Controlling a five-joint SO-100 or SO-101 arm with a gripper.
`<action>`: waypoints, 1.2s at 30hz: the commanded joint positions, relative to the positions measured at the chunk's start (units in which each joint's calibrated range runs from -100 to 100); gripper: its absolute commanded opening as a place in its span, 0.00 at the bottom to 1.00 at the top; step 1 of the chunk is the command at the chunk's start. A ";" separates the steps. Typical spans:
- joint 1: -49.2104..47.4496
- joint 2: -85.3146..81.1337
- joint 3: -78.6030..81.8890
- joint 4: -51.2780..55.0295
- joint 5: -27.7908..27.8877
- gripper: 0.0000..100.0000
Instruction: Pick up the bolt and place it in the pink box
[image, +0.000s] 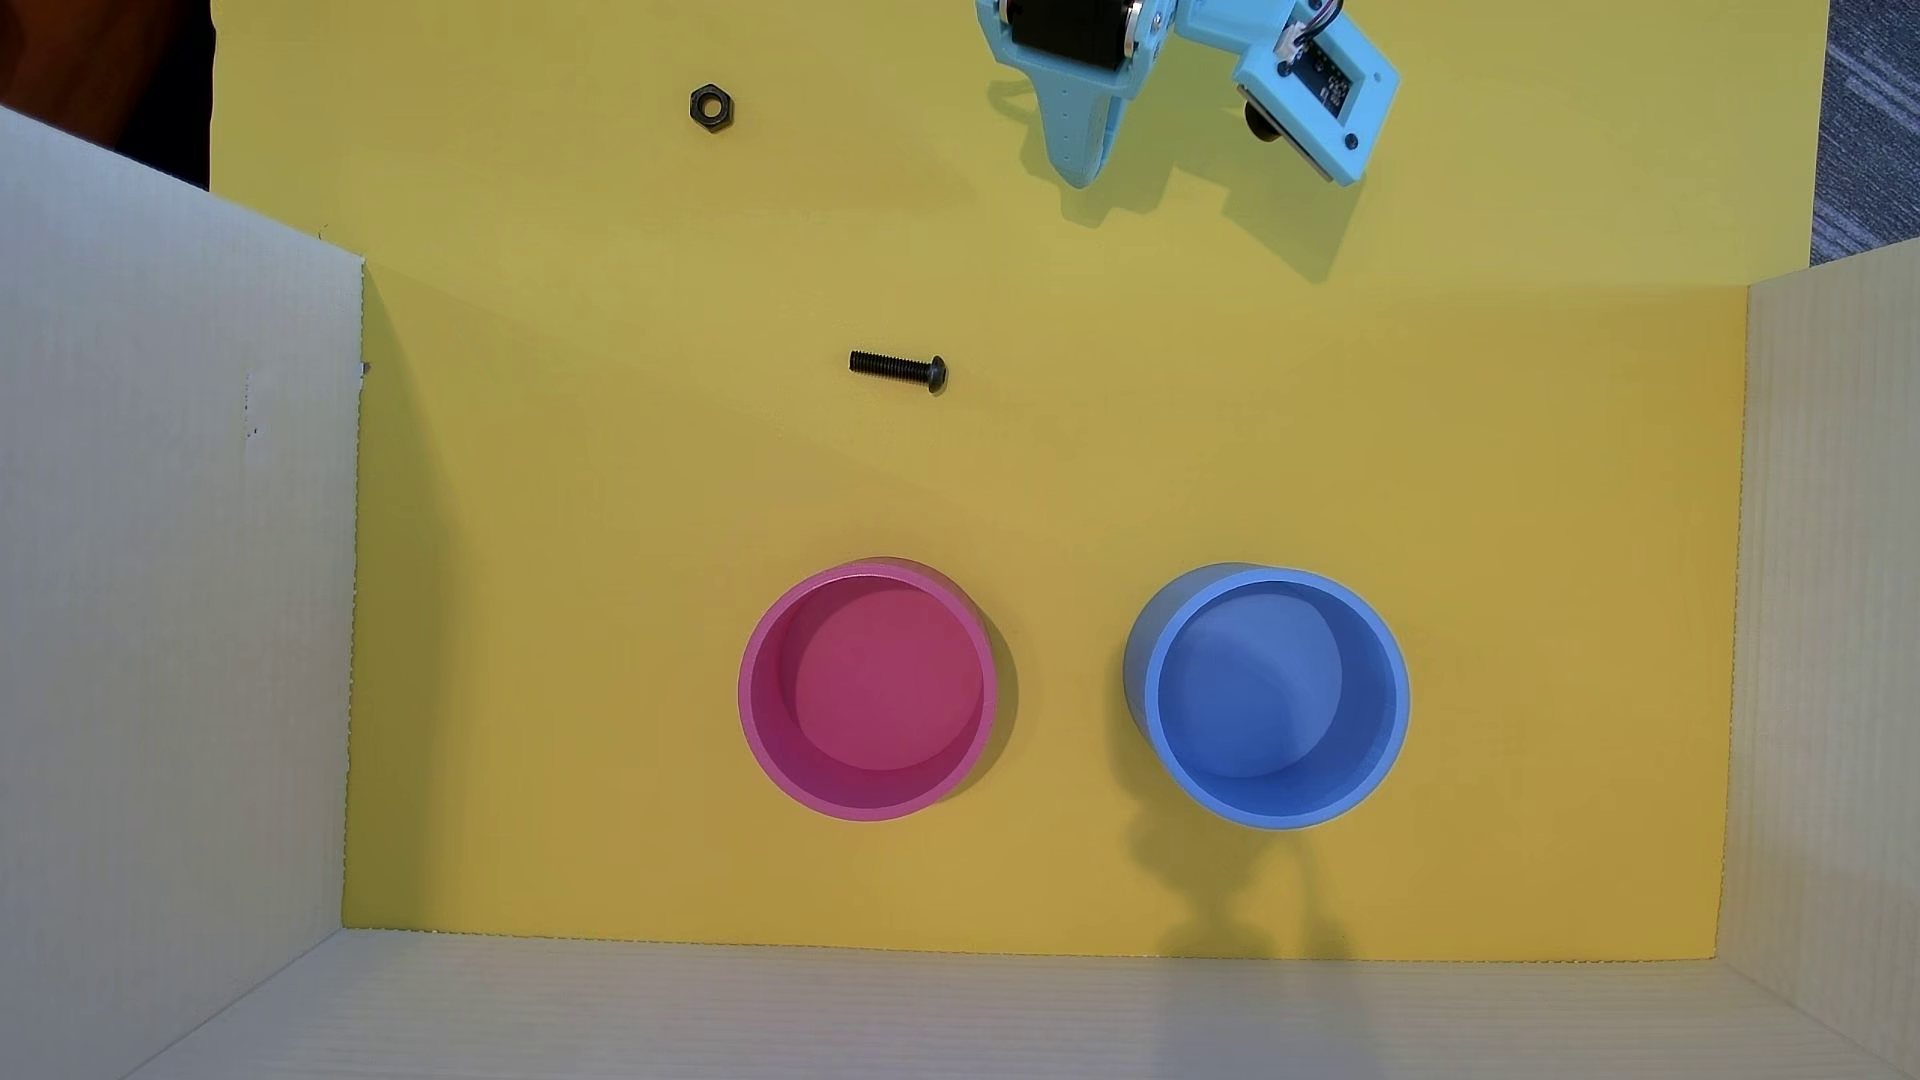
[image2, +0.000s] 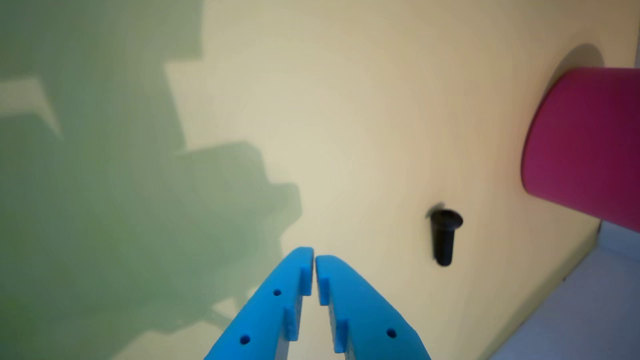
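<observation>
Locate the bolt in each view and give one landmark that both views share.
Overhead view: the bolt lies on the yellow mat, left of centre, above the pink box, head pointing right.
Wrist view: the bolt sits right of centre, up and to the right of the shut gripper, head uppermost.
Shared landmark: the pink box, at the wrist view's right edge.

Light blue printed plastic all over, with a black servo block (image: 1070, 31) set into the shell up top. Two tapered blue fingers (image2: 272, 305) on the hand (image2: 314, 260), each dotted with small round holes and stepped notches along the inner edges. Off to the side, a blue-framed camera module (image: 1325, 88) with a dark circuit board, a black lens and thin wires at the plug.
</observation>
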 joint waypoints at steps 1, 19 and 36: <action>5.02 0.16 -0.21 0.20 2.42 0.01; 5.10 0.16 -0.12 0.20 2.42 0.01; 18.93 1.00 -14.14 0.46 5.91 0.02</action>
